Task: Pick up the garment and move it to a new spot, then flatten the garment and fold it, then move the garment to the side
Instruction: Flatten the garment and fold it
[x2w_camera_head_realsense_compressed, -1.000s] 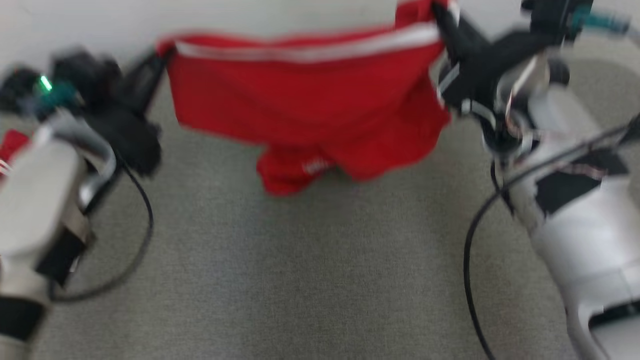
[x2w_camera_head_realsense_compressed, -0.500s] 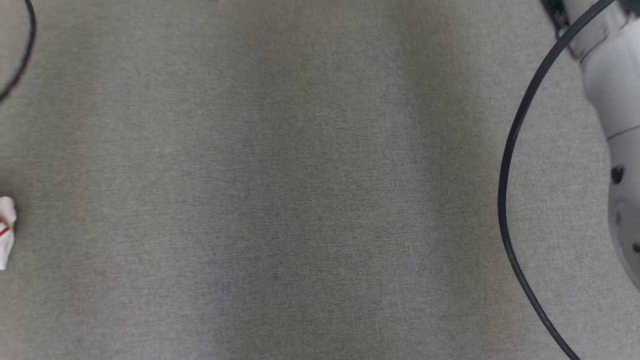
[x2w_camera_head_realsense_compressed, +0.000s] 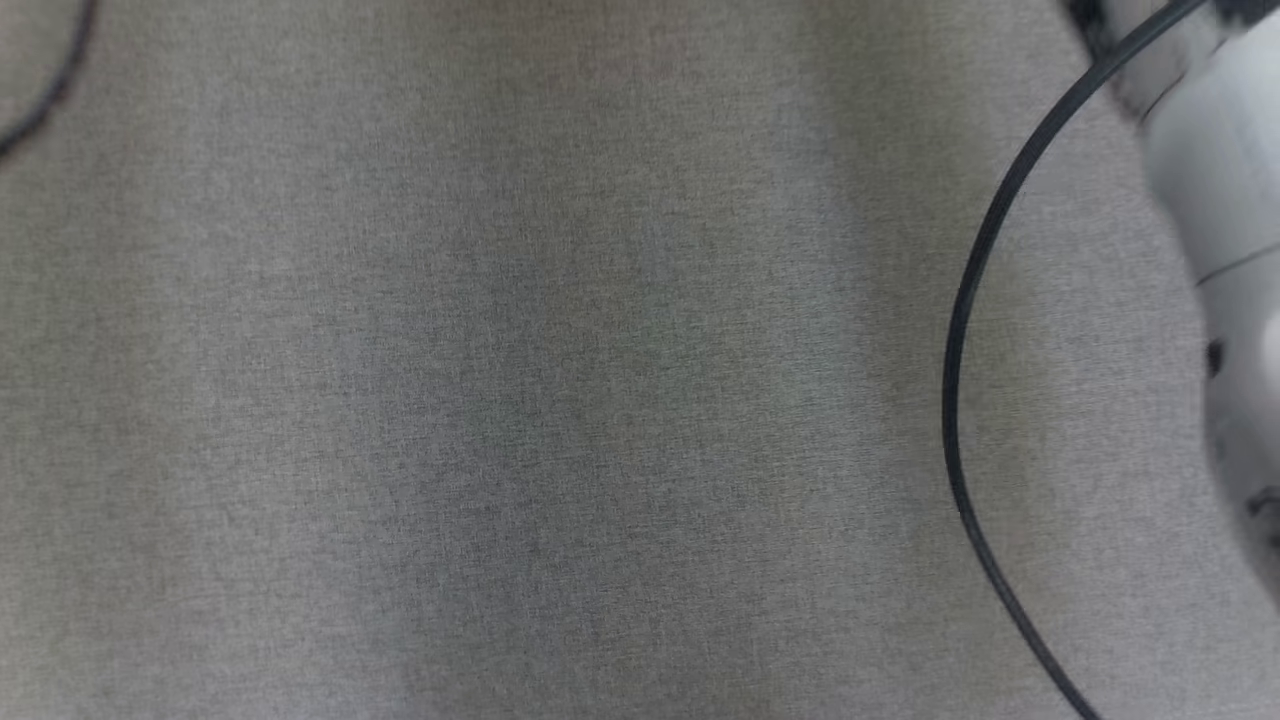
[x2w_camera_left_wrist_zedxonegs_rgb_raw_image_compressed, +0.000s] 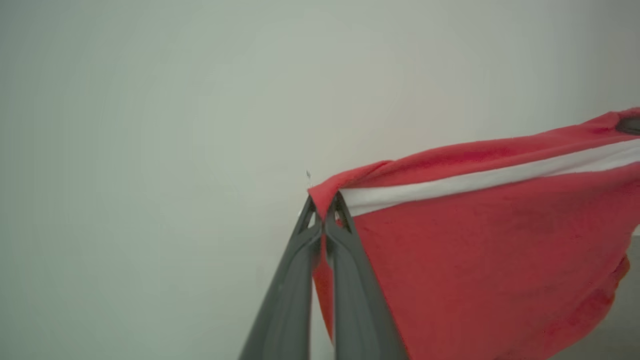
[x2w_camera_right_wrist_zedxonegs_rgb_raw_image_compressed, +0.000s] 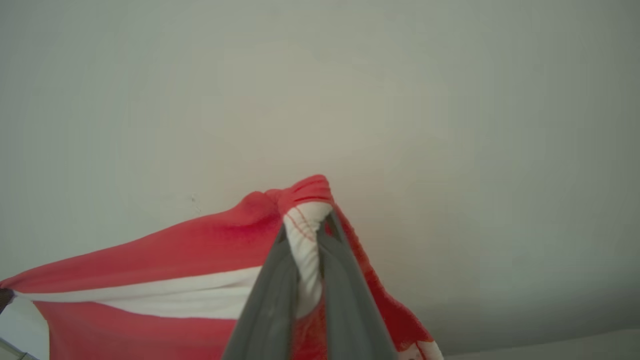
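Observation:
The garment (x2w_camera_left_wrist_zedxonegs_rgb_raw_image_compressed: 480, 250) is red cloth with a white stripe, hanging in the air in front of a pale wall. In the left wrist view my left gripper (x2w_camera_left_wrist_zedxonegs_rgb_raw_image_compressed: 325, 210) is shut on one corner of it, the cloth spreading away to the right. My right gripper (x2w_camera_right_wrist_zedxonegs_rgb_raw_image_compressed: 306, 225) is shut on another bunched corner of the garment (x2w_camera_right_wrist_zedxonegs_rgb_raw_image_compressed: 165, 250), red and white, which stretches off to the left in the right wrist view. Between the two grips the top edge runs taut.
The head view looks down on grey carpet (x2w_camera_head_realsense_compressed: 500, 400). A pale forearm (x2w_camera_head_realsense_compressed: 1215, 230) of the right arm stands at the right edge with a black cable (x2w_camera_head_realsense_compressed: 965, 400) curving beside it. Another cable (x2w_camera_head_realsense_compressed: 50, 90) shows at the top left.
The head camera has swung down from the held garment to the bare carpet. A small white and red scrap at the left edge half a second ago has left the picture.

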